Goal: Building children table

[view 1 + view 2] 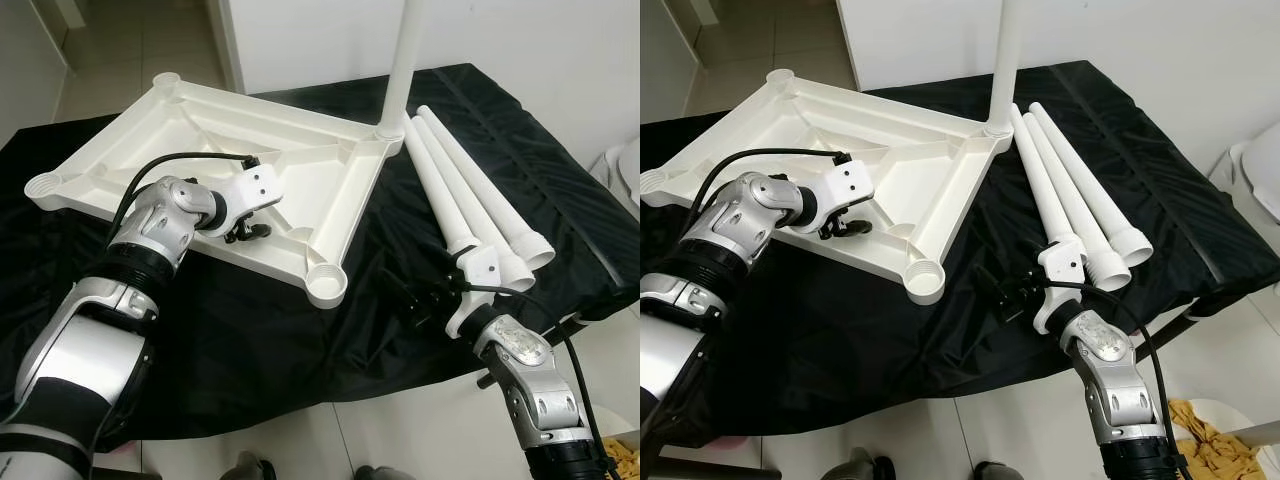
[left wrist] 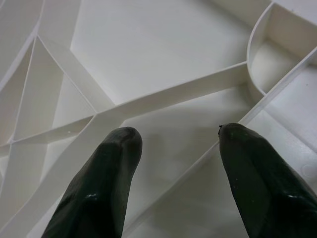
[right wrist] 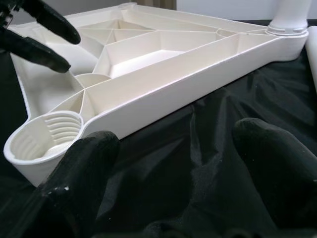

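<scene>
Three loose white legs (image 1: 470, 195) lie side by side on the black-draped desk (image 1: 560, 200), just beside the upturned tabletop (image 1: 300, 160), which already carries one upright leg (image 1: 400, 70). The left gripper (image 1: 250, 228) rests open-fingered on the ribs; the right gripper (image 1: 420, 300) hovers open near the legs' threaded ends. The plastic looks light, stiff and smooth, so a leg is probably best gripped mid-shaft.

Upturned tabletop (image 1: 330, 170) left of three loose legs (image 1: 470, 195) on cloth (image 1: 250, 330).
</scene>
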Motion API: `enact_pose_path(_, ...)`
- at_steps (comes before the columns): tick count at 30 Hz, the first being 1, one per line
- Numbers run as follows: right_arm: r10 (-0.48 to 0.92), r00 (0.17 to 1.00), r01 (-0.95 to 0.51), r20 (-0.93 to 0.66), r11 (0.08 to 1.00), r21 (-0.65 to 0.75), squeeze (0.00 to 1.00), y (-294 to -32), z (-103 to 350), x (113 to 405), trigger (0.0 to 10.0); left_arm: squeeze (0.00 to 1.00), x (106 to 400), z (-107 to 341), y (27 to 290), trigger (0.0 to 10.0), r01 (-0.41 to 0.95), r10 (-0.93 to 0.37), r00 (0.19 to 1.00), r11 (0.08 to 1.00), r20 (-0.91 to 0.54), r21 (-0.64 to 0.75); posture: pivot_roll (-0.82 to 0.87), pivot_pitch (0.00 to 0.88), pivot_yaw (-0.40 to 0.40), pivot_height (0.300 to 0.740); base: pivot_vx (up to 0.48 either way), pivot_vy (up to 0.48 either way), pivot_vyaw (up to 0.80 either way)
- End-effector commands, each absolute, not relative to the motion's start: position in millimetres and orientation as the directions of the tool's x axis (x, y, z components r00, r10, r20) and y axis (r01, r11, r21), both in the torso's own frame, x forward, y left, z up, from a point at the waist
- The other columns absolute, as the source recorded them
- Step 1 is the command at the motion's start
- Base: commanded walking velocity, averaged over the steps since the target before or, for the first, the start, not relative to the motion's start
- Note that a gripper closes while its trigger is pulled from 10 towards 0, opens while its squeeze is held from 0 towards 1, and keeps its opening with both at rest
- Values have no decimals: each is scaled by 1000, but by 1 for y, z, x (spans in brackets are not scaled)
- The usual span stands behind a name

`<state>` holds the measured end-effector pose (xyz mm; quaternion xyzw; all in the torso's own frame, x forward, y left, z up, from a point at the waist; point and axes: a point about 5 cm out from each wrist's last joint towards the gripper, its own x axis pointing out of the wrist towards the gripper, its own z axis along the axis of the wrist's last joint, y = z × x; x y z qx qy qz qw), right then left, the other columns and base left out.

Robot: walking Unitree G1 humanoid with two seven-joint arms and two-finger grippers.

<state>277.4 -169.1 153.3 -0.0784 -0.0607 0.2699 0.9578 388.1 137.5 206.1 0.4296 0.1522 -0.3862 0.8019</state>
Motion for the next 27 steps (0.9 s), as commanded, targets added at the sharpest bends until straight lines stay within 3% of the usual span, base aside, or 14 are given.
enact_pose_path(1,526,847,-507,75,843,-177,0,-169,152,275,10000,0,374,173,140,10000,885,-502,466,255,-728,390,-127,152,73,740,0,0,0)
enact_pose_path(4,526,847,-507,76,843,-178,0,-168,152,276,10000,0,370,173,142,10000,906,-528,422,219,-737,362,-128,153,74,740,0,0,0)
enact_pose_path(13,523,849,-504,77,845,-179,0,-168,152,276,10000,0,363,179,149,10000,916,-567,398,209,-721,341,-127,151,76,740,0,0,0)
enact_pose_path(27,519,851,-500,78,847,-183,0,-168,151,276,10000,0,356,190,159,10000,886,-608,454,233,-651,400,-132,143,75,740,0,0,0)
